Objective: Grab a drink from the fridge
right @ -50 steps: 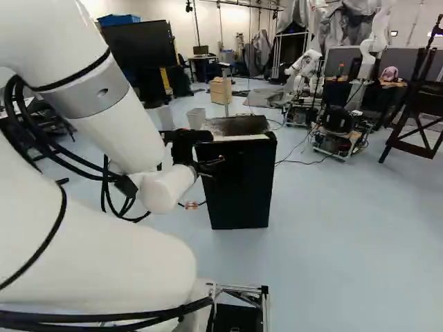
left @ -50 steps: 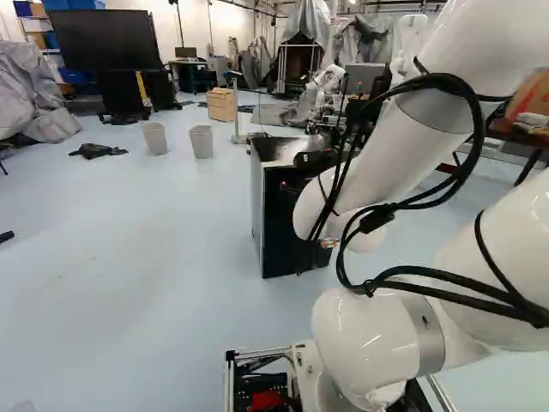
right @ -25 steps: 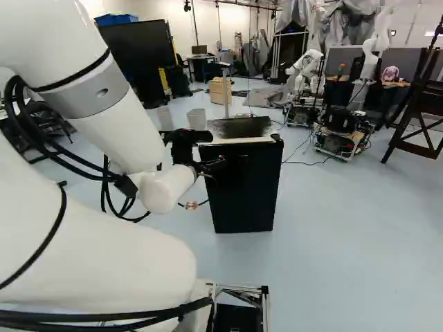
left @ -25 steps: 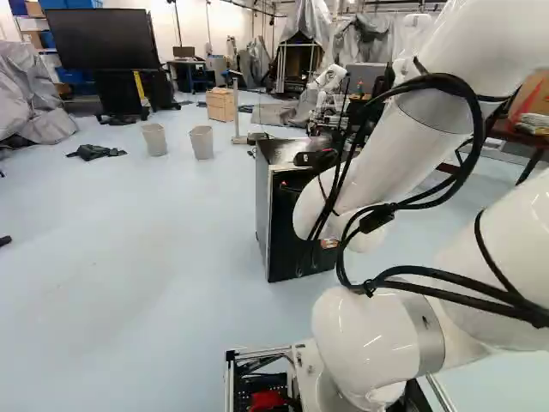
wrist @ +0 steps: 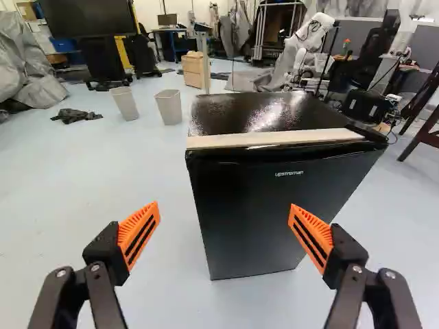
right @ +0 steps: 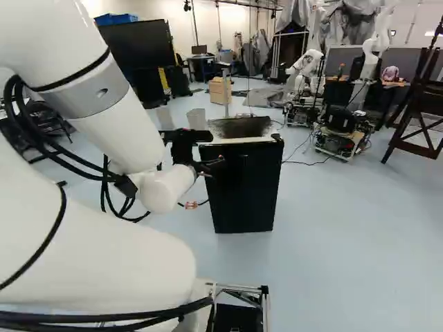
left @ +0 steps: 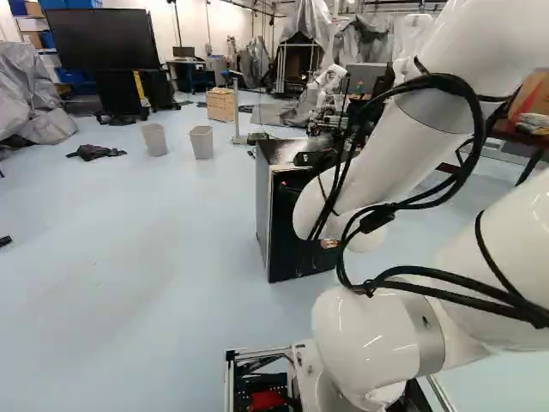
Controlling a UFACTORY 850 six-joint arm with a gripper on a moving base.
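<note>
Wrist view shows the gripper with its two fingers spread wide apart. The big black fridge stands on the floor ahead of them, with its door shut.

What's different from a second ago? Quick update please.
The base has moved slightly: the fridge now shows a little further right and lower in both base views, mostly shifting in the first half second. The arm holds its pose. The fridge door looks shut; the open gripper holds nothing.
</note>
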